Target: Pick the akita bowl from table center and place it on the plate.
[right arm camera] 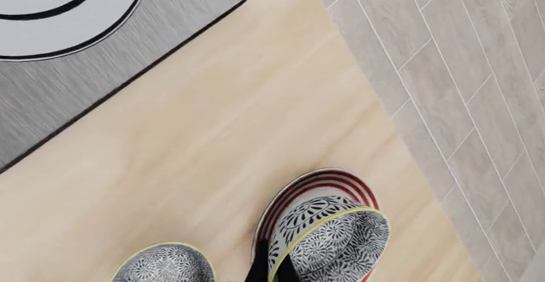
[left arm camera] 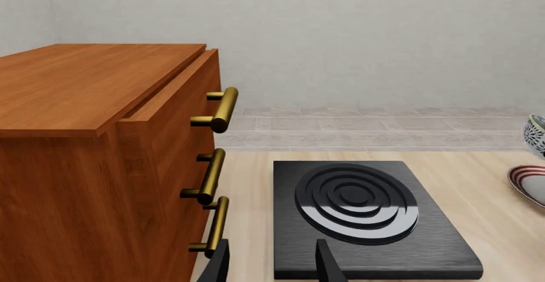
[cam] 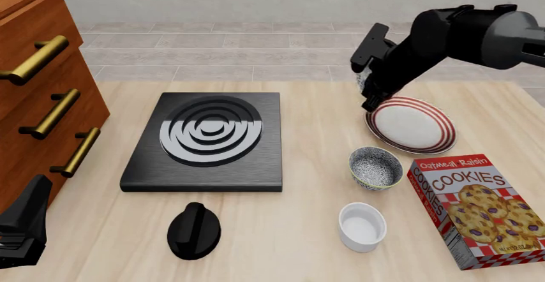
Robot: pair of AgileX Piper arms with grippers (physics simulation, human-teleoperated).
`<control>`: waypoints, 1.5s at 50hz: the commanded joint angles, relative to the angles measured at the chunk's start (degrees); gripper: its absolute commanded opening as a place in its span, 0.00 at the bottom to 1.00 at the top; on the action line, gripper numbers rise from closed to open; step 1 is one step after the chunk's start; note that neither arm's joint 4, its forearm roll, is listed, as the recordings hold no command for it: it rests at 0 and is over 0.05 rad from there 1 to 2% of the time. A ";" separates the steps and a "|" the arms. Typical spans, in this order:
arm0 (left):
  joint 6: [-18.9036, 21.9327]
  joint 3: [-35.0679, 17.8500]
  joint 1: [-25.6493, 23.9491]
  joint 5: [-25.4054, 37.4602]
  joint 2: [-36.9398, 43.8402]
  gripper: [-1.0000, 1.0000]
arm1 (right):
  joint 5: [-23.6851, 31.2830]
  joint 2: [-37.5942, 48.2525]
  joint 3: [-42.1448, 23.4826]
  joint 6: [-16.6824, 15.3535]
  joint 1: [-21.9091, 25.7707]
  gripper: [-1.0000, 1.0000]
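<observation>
The akita bowl [right arm camera: 328, 240], dark-patterned with a pale green rim, hangs tilted over the far-left edge of the red-striped plate [right arm camera: 317, 183]. My right gripper [right arm camera: 272, 270] is shut on the bowl's rim. In the front view the right gripper [cam: 372, 100] is at the plate's [cam: 413, 126] far-left edge, and the arm hides the bowl. The left wrist view catches the bowl [left arm camera: 537, 135] above the plate [left arm camera: 530, 181]. My left gripper [left arm camera: 272, 266] is open and holds nothing, low at the table's near left [cam: 24, 228].
A second identical bowl [cam: 376, 167] sits on the table just in front of the plate, with a white ramekin [cam: 362, 226] nearer still. A cookies box [cam: 477, 208] lies at the right. A black stove [cam: 204, 141], its knob [cam: 194, 231] and a wooden drawer cabinet [cam: 38, 97] fill the left.
</observation>
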 commanded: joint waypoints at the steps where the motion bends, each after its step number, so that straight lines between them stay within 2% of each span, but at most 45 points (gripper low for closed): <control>1: 0.00 0.00 0.00 0.00 0.00 1.00 | -1.03 2.57 -0.89 2.16 -4.22 0.00; 6: 0.00 0.00 0.00 0.00 0.00 1.00 | -0.95 3.53 -1.24 2.96 -5.77 0.00; 8: 0.00 0.00 0.00 0.00 0.00 1.00 | -2.05 3.86 0.08 1.34 -7.38 0.00; 14: 0.00 0.00 0.00 0.00 0.00 1.00 | -3.39 3.45 2.35 -0.06 -8.96 0.00; 17: 0.00 0.00 0.00 0.00 0.00 1.00 | -4.22 3.62 2.99 -2.36 -10.86 0.00; 24: 0.00 0.00 0.00 0.00 0.00 1.00 | -4.42 5.15 1.85 -2.73 -13.64 0.00; 35: 0.00 0.00 0.00 0.00 0.00 1.00 | -8.91 6.20 7.40 -7.01 -17.60 0.00; 40: 0.00 0.00 0.00 0.00 0.00 1.00 | -8.65 6.98 7.10 -5.05 -16.63 0.00; 53: 0.00 0.00 0.00 0.00 0.00 1.00 | -9.17 8.02 7.57 -4.38 -15.65 0.00; 68: 0.00 0.00 0.00 0.00 0.00 1.00 | -9.15 8.08 7.89 -4.52 -14.67 0.00; 70: 0.00 0.00 0.00 0.00 0.00 1.00 | -10.53 8.15 8.40 -5.91 -15.10 0.00; 71: 0.00 0.00 0.00 0.00 0.00 1.00 | -9.64 8.11 7.97 -5.09 -14.73 1.00; 75: 0.00 0.00 0.00 0.00 0.00 1.00 | -9.82 8.29 8.14 -5.12 -14.40 1.00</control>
